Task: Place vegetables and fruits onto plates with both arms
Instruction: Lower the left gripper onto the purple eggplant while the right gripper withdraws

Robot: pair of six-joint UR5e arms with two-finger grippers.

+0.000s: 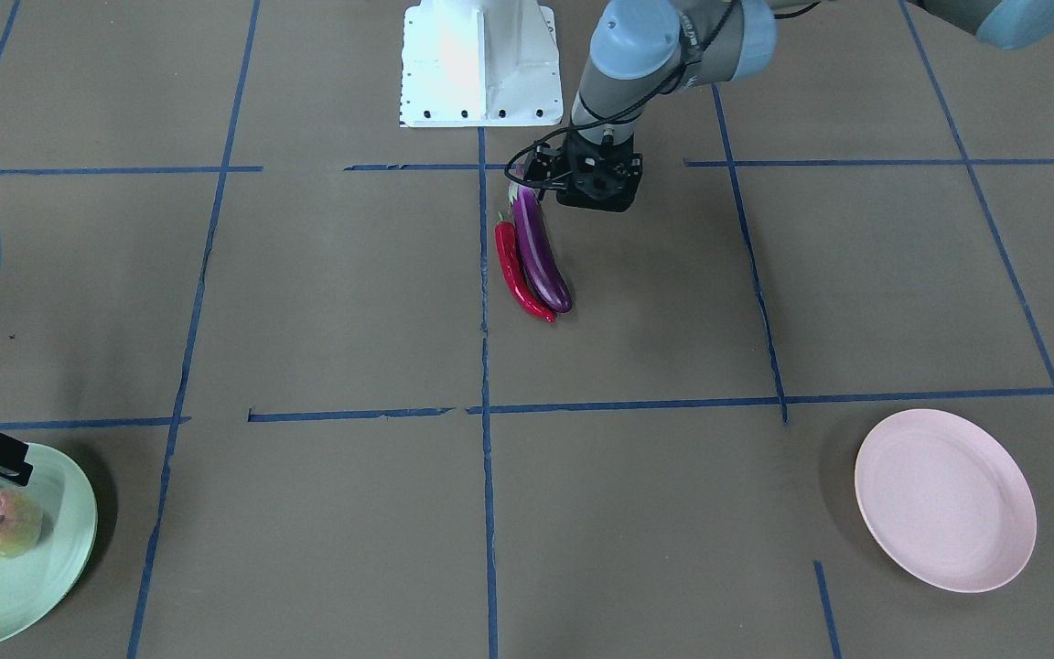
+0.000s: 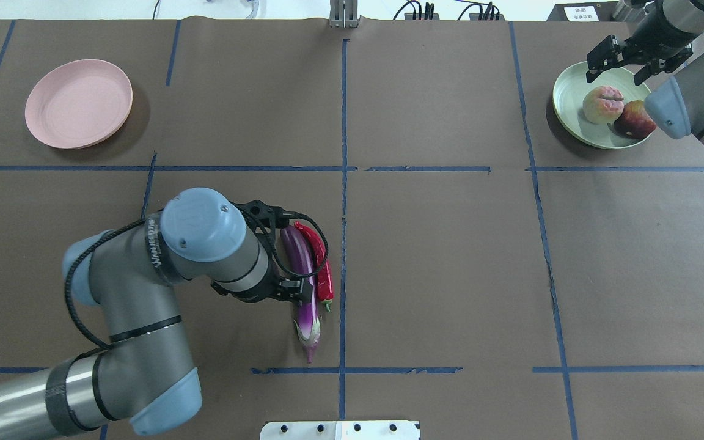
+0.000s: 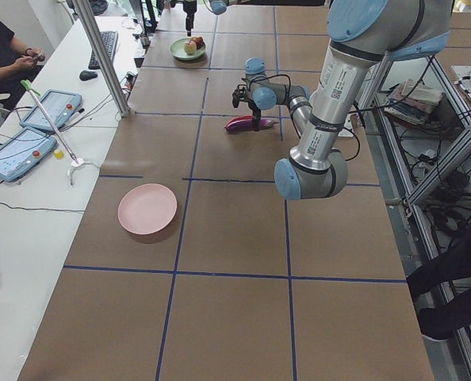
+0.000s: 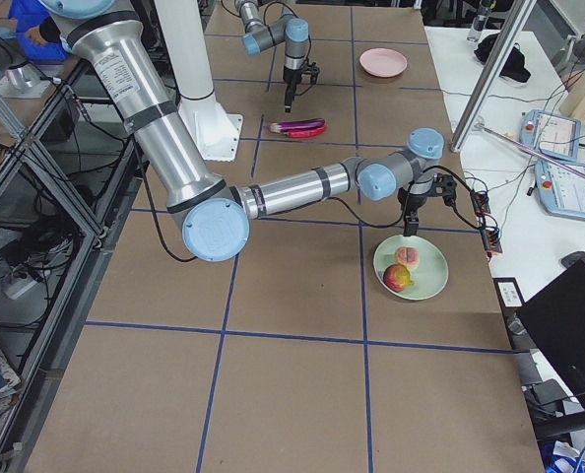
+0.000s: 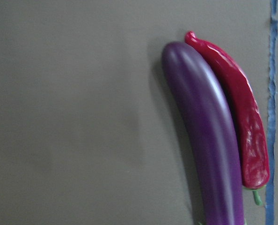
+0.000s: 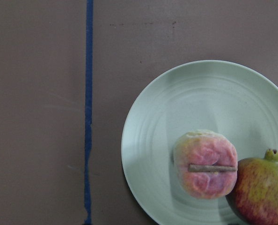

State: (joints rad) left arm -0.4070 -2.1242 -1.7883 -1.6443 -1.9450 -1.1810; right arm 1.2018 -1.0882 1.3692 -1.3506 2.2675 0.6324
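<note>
The purple eggplant [image 1: 541, 252] and the red chili pepper [image 1: 516, 275] lie side by side, touching, on the table's middle. They also show in the overhead view as the eggplant [image 2: 303, 275] and the chili [image 2: 321, 256]. My left gripper [image 1: 593, 183] hovers just beside the eggplant's stem end, looks open and holds nothing. The left wrist view shows the eggplant [image 5: 209, 136] and the chili [image 5: 244, 122]. Both fruits, the pale one [image 2: 602, 104] and the red-yellow one [image 2: 635, 119], sit on the mint green plate [image 2: 566, 104]. My right gripper [image 2: 626, 61] is open above that plate's far edge. The pink plate [image 2: 78, 102] holds nothing.
The white robot base [image 1: 477, 64] stands at the table's robot-side edge. Blue tape lines [image 2: 344, 183] divide the brown table cover into squares. Operators' tablets [image 3: 17, 151] lie on a side bench beyond the table.
</note>
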